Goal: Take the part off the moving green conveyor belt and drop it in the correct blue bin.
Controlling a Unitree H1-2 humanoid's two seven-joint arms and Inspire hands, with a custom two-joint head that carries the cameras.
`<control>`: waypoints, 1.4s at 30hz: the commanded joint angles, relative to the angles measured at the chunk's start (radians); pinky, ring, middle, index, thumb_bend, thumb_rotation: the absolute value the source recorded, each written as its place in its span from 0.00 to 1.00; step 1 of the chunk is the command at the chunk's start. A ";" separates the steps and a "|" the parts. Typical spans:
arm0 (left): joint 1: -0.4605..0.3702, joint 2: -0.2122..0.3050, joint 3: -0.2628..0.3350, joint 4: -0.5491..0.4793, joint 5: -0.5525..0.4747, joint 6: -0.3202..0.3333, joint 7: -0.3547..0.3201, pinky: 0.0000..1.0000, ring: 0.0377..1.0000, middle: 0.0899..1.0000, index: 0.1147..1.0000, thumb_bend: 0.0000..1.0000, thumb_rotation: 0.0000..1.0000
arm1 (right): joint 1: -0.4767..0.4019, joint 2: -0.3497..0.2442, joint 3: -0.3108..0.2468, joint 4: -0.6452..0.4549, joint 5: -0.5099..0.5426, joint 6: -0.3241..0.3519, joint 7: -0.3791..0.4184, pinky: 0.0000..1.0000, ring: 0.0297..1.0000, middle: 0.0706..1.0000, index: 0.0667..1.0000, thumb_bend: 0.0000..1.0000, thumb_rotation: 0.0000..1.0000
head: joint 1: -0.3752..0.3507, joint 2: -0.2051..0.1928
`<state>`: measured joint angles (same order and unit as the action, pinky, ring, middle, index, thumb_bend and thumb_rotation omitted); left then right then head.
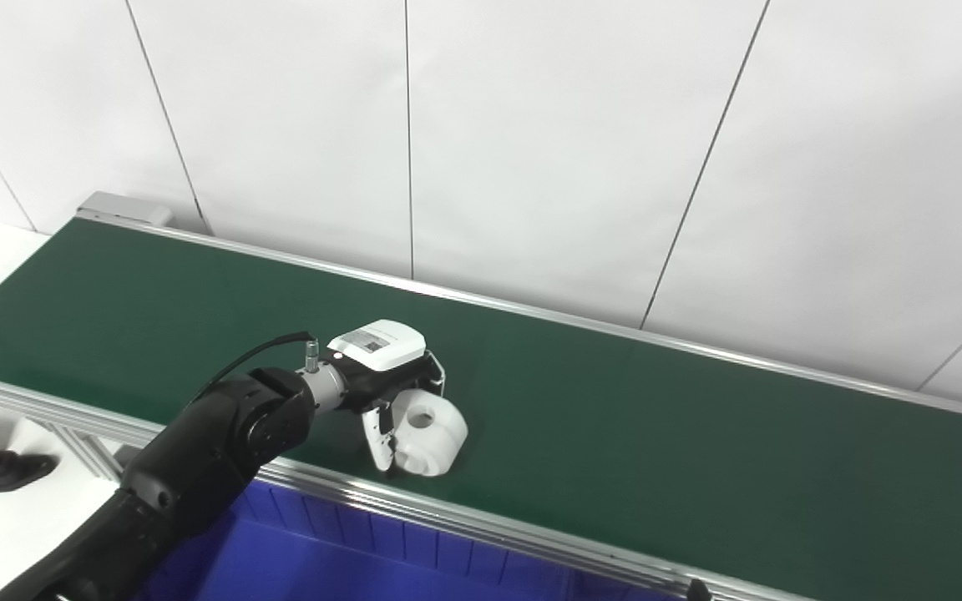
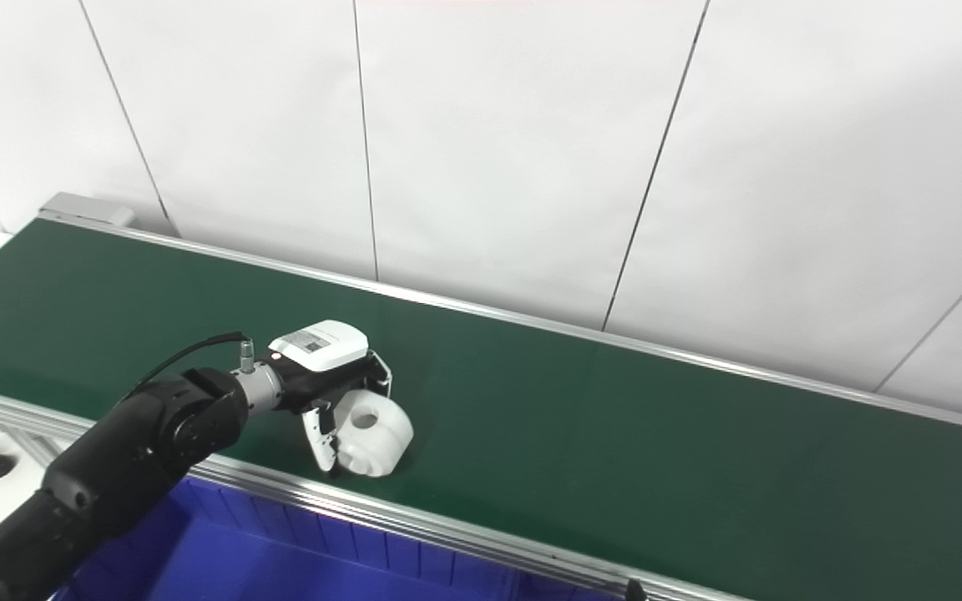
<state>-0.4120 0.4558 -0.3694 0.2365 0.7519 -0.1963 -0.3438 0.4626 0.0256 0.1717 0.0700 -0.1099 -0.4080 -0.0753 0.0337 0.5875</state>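
White wall panels stand behind the green conveyor belt point(image 1: 656, 426), which runs from 10 o'clock to 4 o'clock. The white part point(image 1: 429, 432) sits near the belt's front rail, its round hole facing up. The left hand point(image 1: 385, 380) has fingers curled around it. A blue bin point(image 1: 347, 559) lies at 6 o'clock.

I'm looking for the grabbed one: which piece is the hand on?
The white holed part on the green belt, at the left hand; the black piece sits off it.
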 commanded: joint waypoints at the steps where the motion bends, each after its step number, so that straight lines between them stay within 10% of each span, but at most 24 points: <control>1: -0.019 -0.005 0.032 -0.006 -0.057 -0.037 0.056 0.56 0.51 0.47 0.42 0.52 0.06 | 0.005 0.008 -0.002 -0.031 -0.002 -0.036 0.003 1.00 0.97 1.00 1.00 0.79 1.00 | 0.000 0.001; 13: 0.025 0.022 0.062 -0.133 -0.101 -0.033 0.035 0.56 0.50 0.45 0.42 0.52 0.06 | 0.017 0.013 -0.001 -0.064 -0.009 -0.010 0.003 1.00 0.96 1.00 1.00 0.80 1.00 | 0.004 0.033; 22: 0.158 0.121 0.114 -0.389 -0.082 -0.002 -0.017 0.53 0.48 0.44 0.41 0.53 0.00 | 0.043 -0.004 -0.011 -0.199 0.007 0.083 0.024 0.99 0.96 0.99 1.00 0.77 1.00 | 0.074 0.200; 30: 0.319 0.149 0.173 -0.566 -0.112 0.138 -0.137 0.53 0.47 0.43 0.42 0.53 0.00 | 0.027 -0.044 -0.043 -0.292 0.054 0.180 0.060 0.94 0.92 0.96 1.00 0.77 1.00 | 0.116 0.264; 40: 0.430 0.163 0.186 -0.573 -0.037 0.177 -0.180 0.51 0.50 0.48 0.39 0.52 0.00 | -0.037 -0.046 -0.051 -0.306 0.066 0.252 0.079 0.90 0.90 0.92 1.00 0.81 1.00 | 0.097 0.249; 42: 0.433 0.164 0.174 -0.568 -0.005 0.201 -0.211 0.38 0.41 0.42 0.42 0.52 0.00 | -0.047 -0.042 -0.049 -0.299 0.058 0.253 0.076 0.89 0.89 0.92 0.99 0.82 1.00 | 0.085 0.243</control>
<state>0.0342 0.5930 -0.1972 -0.3154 0.7244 -0.0137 -0.5472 0.4232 -0.0246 0.1210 -0.2090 -0.0503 -0.1559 -0.0068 0.1182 0.8299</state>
